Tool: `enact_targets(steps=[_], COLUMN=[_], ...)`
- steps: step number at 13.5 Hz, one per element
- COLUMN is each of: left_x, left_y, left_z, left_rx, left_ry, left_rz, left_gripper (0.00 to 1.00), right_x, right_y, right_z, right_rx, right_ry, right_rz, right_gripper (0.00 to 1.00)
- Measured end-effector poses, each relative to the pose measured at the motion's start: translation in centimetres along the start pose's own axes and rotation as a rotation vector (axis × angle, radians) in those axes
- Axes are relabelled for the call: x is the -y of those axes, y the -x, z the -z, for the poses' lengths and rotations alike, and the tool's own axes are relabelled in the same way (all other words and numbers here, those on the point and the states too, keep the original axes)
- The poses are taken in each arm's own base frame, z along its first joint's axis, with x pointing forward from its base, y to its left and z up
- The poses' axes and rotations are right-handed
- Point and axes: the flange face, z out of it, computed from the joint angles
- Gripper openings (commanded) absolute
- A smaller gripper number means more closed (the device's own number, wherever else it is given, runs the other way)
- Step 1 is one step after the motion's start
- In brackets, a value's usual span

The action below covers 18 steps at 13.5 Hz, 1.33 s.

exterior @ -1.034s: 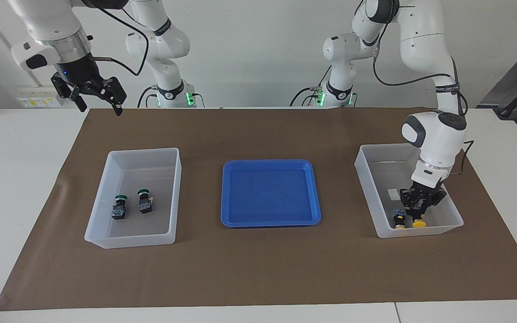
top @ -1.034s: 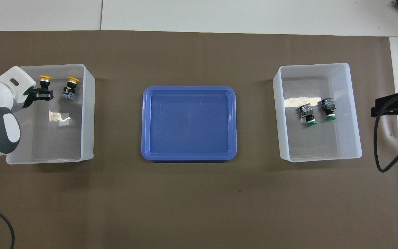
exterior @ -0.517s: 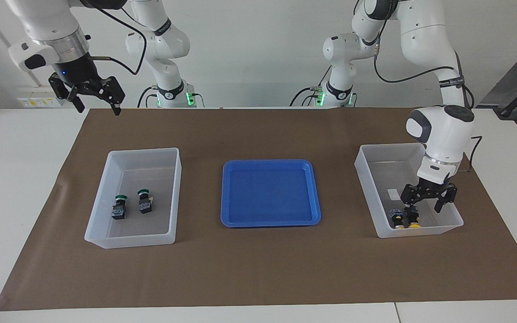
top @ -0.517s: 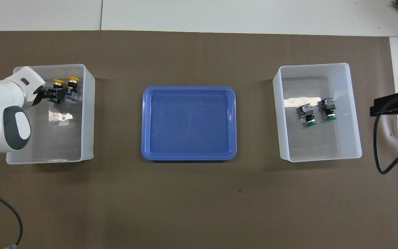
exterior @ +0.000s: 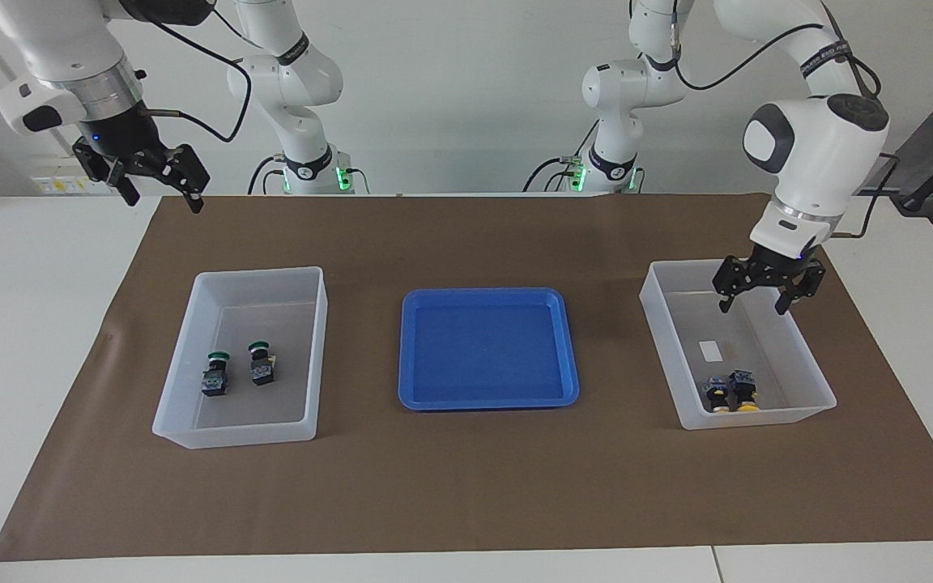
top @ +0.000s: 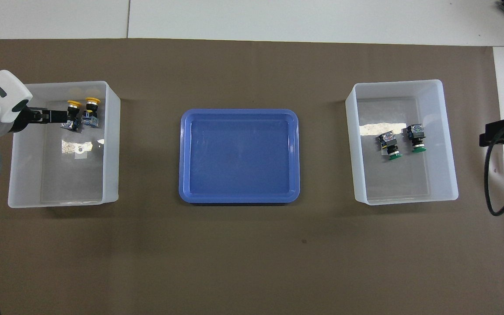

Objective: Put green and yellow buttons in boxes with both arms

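Observation:
Two yellow buttons (exterior: 730,392) (top: 80,114) lie side by side in the box (exterior: 808,374) (top: 111,144) at the left arm's end of the table. Two green buttons (exterior: 238,366) (top: 401,141) lie in the other box (exterior: 317,324) (top: 449,144) at the right arm's end. My left gripper (exterior: 764,304) (top: 57,115) is open and empty, raised over the box with the yellow buttons. My right gripper (exterior: 157,197) is open and empty, raised high near the right arm's corner of the mat; only part of it shows in the overhead view (top: 503,131).
An empty shallow blue tray (exterior: 488,392) (top: 239,199) sits in the middle between the two boxes. A brown mat (exterior: 466,502) covers the table. A white sticker (exterior: 710,350) lies on the floor of the box with the yellow buttons.
My left gripper let go of a yellow button beside the other one, opened, and rose out of the box. My right gripper drifted a little away from the table's middle.

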Motion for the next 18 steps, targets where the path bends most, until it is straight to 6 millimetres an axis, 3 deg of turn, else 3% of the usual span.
enact_targets(steps=[2, 4, 7, 9, 12, 15, 18], left_x=[-2.6, -3.9, -3.5, -3.1, -2.7, -2.8, -2.9], left_y=[1.1, 0.9, -1.4, -2.7, -2.5, -0.4, 0.0], left_z=[3.3, 6.0, 10.6, 12.5, 13.4, 12.4, 12.1], left_rx=[0.019, 0.028, 0.072, 0.120, 0.157, 0.176, 0.153], left_ry=[0.008, 0.012, 0.018, 0.023, 0.024, 0.023, 0.020], left_rz=[0.016, 0.022, 0.026, 0.029, 0.042, 0.044, 0.045], left_gripper=[1.00, 1.00, 1.00, 1.00, 1.00, 1.00, 1.00], right_x=[0.0, 0.0, 0.5, 0.7, 0.7, 0.6, 0.7], right_y=[0.0, 0.1, 0.1, 0.1, 0.1, 0.2, 0.2], right_z=[0.1, 0.1, 0.0, -0.1, -0.1, -0.1, -0.1], right_rx=[-0.001, -0.001, 0.001, 0.002, 0.003, 0.003, 0.004], right_ry=[0.000, 0.000, 0.000, 0.000, 0.000, 0.000, 0.000], right_rz=[0.000, 0.001, 0.009, 0.012, 0.012, 0.012, 0.012], right_gripper=[1.00, 1.00, 1.00, 1.00, 1.00, 1.00, 1.00])
